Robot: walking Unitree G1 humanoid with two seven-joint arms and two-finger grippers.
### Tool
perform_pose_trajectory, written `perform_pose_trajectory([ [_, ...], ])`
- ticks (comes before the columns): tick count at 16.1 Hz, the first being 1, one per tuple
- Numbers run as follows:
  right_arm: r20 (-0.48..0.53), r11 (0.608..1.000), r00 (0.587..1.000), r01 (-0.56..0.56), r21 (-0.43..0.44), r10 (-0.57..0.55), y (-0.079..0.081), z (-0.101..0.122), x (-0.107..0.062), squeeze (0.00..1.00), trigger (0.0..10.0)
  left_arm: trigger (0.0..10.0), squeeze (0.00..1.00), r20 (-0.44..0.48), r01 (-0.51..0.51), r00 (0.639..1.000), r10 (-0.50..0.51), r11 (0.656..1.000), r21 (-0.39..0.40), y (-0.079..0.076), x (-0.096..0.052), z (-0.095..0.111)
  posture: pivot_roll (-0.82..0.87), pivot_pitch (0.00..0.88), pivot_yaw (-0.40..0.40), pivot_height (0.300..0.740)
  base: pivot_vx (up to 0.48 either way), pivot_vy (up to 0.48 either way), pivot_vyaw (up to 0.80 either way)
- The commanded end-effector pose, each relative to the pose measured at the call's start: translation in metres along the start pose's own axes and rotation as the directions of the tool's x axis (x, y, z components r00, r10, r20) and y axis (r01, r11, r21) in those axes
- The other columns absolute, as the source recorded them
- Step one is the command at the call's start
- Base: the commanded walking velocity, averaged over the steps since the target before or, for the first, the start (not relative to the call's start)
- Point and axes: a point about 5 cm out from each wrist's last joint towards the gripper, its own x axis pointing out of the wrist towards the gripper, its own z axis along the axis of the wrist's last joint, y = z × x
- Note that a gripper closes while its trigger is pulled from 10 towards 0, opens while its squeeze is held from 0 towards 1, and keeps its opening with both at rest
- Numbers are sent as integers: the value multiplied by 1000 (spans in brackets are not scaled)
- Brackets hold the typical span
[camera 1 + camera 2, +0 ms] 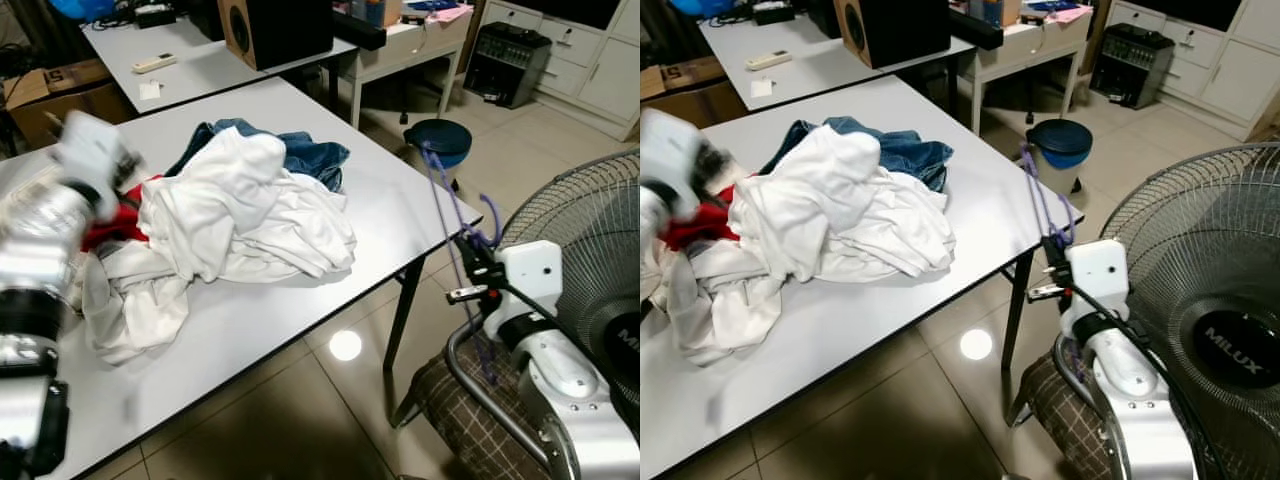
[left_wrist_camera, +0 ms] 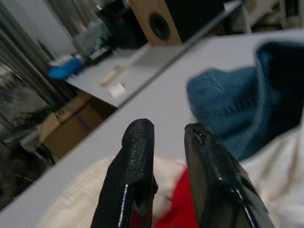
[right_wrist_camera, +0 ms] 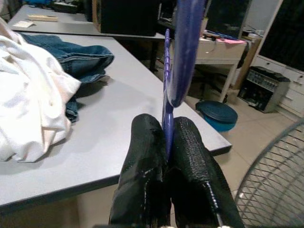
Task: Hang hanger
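My right gripper [image 3: 166, 137] is shut on a purple plastic hanger [image 1: 447, 195], held upright just off the right edge of the grey table [image 1: 390, 215]. A heap of clothes lies on that table: white shirts [image 1: 240, 210], blue jeans [image 1: 305, 155] at the back and a red garment [image 1: 115, 228] at the left. My left arm is blurred over the heap's left side. Its gripper [image 2: 168, 130] hovers above the red cloth [image 2: 178, 204], fingers slightly apart with nothing between them.
A large standing fan [image 1: 590, 250] rises at the right beside my right arm. A chair with a plaid cushion [image 1: 455, 405] stands below it. A blue bin [image 1: 440, 140] sits beyond the table corner. Behind is a second table [image 1: 190, 65] with a speaker [image 1: 275, 30].
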Motion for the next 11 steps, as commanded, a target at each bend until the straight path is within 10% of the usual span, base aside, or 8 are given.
perform_pose_trajectory([
  [1, 13, 999, 999, -35, 8, 34, 4, 1, 0, 0, 10000, 10000, 1000, 3, -18, 1000, 18, 1000, -2, 8, 0, 2, -50, 0, 99, 740, 0, 0, 0],
  [2, 20, 998, 998, -68, 1, 68, 7, 4, 0, 0, 10000, 10000, 1000, 20, -15, 1000, 15, 1000, 5, 13, 0, 9, -48, 0, 105, 740, 0, 0, 0],
  [3, 26, 995, 995, -99, 0, 99, 10, 6, -1, 0, 10000, 10000, 0, 64, 18, 998, -16, 1000, -21, 13, 1, 18, -47, 0, 112, 740, 0, 0, 0],
  [5, 26, 989, 988, -150, 10, 149, 12, 9, -4, 0, 10000, 10000, 0, 191, 217, 962, -195, 971, -103, -4, 2, 41, -41, 0, 121, 740, 0, 0, 0],
  [7, 7, 976, 976, -218, -9, 218, 12, 11, -10, 0, 10000, 10000, 0, 276, 717, 679, -680, 696, -49, -71, -19, 55, -49, 0, 138, 740, 0, 0, 0],
  [9, -3, 978, 978, -208, -22, 208, 9, 9, -11, 0, 10000, 10000, 0, 209, 764, 635, -744, 645, -24, -94, -22, 42, -57, 0, 151, 740, 0, 0, 0],
  [11, -7, 979, 979, -204, -18, 204, 9, 8, -13, 0, 10000, 10000, 1000, 91, 777, 624, -776, 628, 36, -117, -23, 21, -61, 0, 156, 740, 0, 0, 0],
])
